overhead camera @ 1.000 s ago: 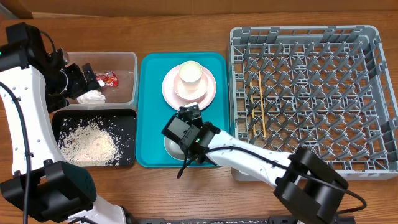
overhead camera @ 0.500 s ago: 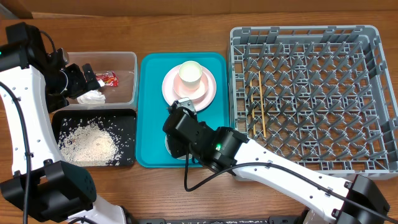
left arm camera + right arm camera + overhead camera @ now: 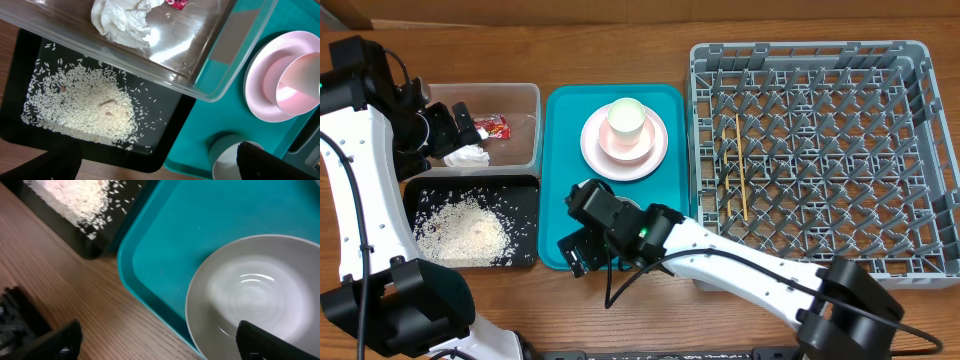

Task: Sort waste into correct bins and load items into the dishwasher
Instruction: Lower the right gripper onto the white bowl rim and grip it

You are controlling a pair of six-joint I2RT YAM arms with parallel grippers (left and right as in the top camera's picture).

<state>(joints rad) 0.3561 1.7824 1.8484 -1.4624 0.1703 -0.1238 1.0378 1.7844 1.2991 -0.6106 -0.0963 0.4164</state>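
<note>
My right gripper (image 3: 160, 342) is open low over the front left corner of the teal tray (image 3: 200, 225). One fingertip hangs over the white bowl (image 3: 255, 292) and the other over the wooden table. The bowl stands empty on the tray. From overhead, the right gripper (image 3: 582, 250) hides that bowl. My left gripper (image 3: 442, 135) hangs open over the clear tub (image 3: 525, 95), which holds the crumpled napkin (image 3: 125, 17) and the red wrapper (image 3: 495, 127). Rice (image 3: 465, 228) lies in the black tray (image 3: 525, 190). The cup (image 3: 625, 120) stands on the plate (image 3: 655, 155). Chopsticks (image 3: 740, 180) lie in the grey rack (image 3: 820, 60).
The teal tray (image 3: 560, 120) sits between the two bins on the left and the rack on the right. Bare wooden table runs along the front edge below the trays. The right arm stretches across the rack's front left corner.
My right gripper has gone from shut to open and swung left toward the tray's front left corner. The bowl stays on the tray. The left arm has not moved.
</note>
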